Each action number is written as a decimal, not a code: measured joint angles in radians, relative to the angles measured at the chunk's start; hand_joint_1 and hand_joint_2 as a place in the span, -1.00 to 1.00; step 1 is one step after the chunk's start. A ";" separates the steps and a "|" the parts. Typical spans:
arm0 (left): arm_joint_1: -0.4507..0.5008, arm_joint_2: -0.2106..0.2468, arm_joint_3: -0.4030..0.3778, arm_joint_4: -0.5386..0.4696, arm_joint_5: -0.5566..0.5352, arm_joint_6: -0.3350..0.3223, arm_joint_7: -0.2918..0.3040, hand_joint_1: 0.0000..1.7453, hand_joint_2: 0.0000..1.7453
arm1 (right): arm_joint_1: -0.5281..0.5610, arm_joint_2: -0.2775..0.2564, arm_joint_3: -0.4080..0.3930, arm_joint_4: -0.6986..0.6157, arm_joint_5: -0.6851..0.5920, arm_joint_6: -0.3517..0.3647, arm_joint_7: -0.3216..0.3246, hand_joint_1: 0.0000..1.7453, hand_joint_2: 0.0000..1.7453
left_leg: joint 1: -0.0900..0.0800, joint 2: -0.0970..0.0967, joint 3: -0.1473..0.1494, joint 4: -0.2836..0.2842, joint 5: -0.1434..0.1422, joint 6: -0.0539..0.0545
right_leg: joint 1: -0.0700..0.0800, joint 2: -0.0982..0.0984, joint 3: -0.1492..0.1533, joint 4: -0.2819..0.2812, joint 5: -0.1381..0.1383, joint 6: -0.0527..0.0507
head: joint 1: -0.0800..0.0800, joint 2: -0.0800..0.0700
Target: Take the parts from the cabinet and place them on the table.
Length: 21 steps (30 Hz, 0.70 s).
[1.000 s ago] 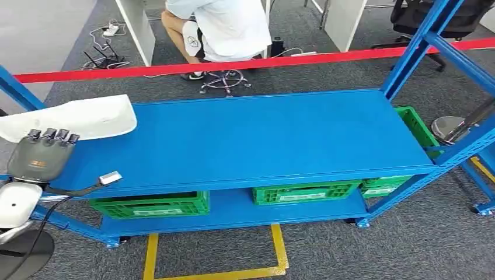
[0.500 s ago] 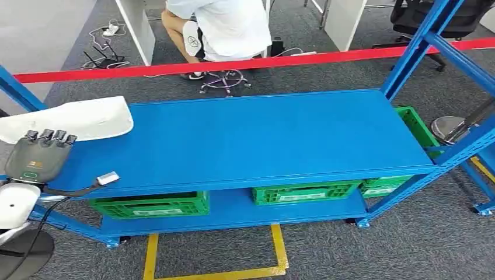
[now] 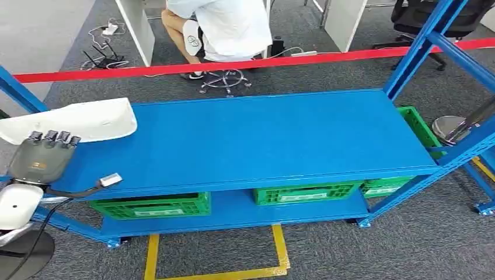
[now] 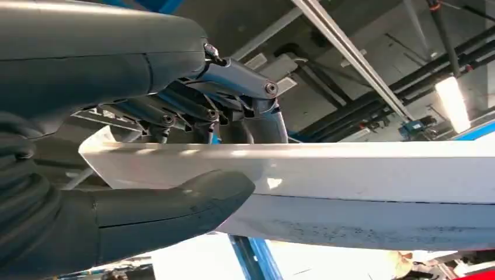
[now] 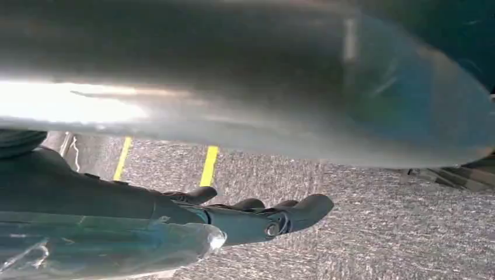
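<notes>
- The left hand (image 3: 42,156) grips a white part (image 3: 76,121) at the near-left end of the blue table (image 3: 262,140). In the left wrist view the grey thumb (image 4: 175,198) presses one face of the part (image 4: 350,192) and the dark fingers (image 4: 245,99) curl over the opposite face.
- The white part is a long, curved panel. Its long axis runs across the robot's front, from beyond the table's left edge inward over the tabletop, and its rounded end points away from the hand toward the middle of the table. Whether its underside touches the tabletop cannot be told.
- Just beside the hand, on the side nearer the robot, the small white-ended wrist camera on its dark bracket is held over the table's front edge.
- Below the hand, on the lower shelf, stand green crates (image 3: 153,205); two more sit further along to the hand's right.
- Blue uprights (image 3: 417,49) of the rack rise well away from the hand at the table's far-right end, and another blue post (image 3: 20,90) stands just behind the part.
- Beyond the table, a red barrier tape (image 3: 233,63) stretches across, with a seated person (image 3: 225,26) behind it.
- The right hand (image 5: 257,219) hangs over grey carpet with yellow floor tape (image 5: 209,165); its dark fingers are held close together, lightly curled, with nothing seen in them, but whether it is closed cannot be told.
</notes>
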<state>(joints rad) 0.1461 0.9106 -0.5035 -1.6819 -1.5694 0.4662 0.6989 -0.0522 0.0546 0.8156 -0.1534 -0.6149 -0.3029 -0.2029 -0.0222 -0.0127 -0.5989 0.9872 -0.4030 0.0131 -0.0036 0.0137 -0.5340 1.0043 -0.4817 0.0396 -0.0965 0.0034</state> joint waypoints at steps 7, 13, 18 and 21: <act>-0.016 0.002 -0.019 0.000 0.000 0.000 0.000 0.58 1.00 | 0.000 0.000 0.001 0.000 -0.002 0.005 0.000 -1.00 -1.00 | 0.006 0.012 -0.007 -0.009 0.014 0.011 | 0.003 -0.005 -0.142 0.319 -0.153 0.005 | 0.002 0.000; -0.037 0.002 -0.036 0.000 0.000 0.001 0.000 0.58 1.00 | -0.007 0.000 0.001 0.000 -0.005 0.006 0.000 -1.00 -1.00 | 0.005 0.011 -0.017 -0.005 0.028 -0.013 | 0.013 -0.007 0.019 0.004 -0.030 -0.022 | 0.002 0.000; -0.051 0.003 -0.042 0.000 0.000 0.003 0.000 0.58 1.00 | -0.004 0.001 0.001 0.000 -0.006 0.003 0.018 -1.00 -1.00 | 0.009 0.011 -0.020 -0.015 0.042 -0.023 | 0.017 -0.005 0.011 0.002 -0.021 -0.029 | 0.000 0.000; -0.058 0.006 -0.051 0.000 0.000 0.002 0.000 0.58 1.00 | -0.003 0.001 0.001 0.000 -0.006 0.008 0.029 -1.00 -1.00 | 0.011 0.011 -0.020 -0.019 0.048 -0.027 | 0.019 -0.005 0.008 0.003 -0.018 -0.033 | -0.001 0.000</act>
<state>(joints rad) 0.0882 0.9163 -0.5547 -1.6815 -1.5694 0.4685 0.6992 -0.0554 0.0553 0.8167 -0.1534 -0.6214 -0.2952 -0.1743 -0.0116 -0.0020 -0.6190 0.9684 -0.3551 -0.0135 0.0155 0.0085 -0.5261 1.0076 -0.4992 0.0065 -0.0977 0.0034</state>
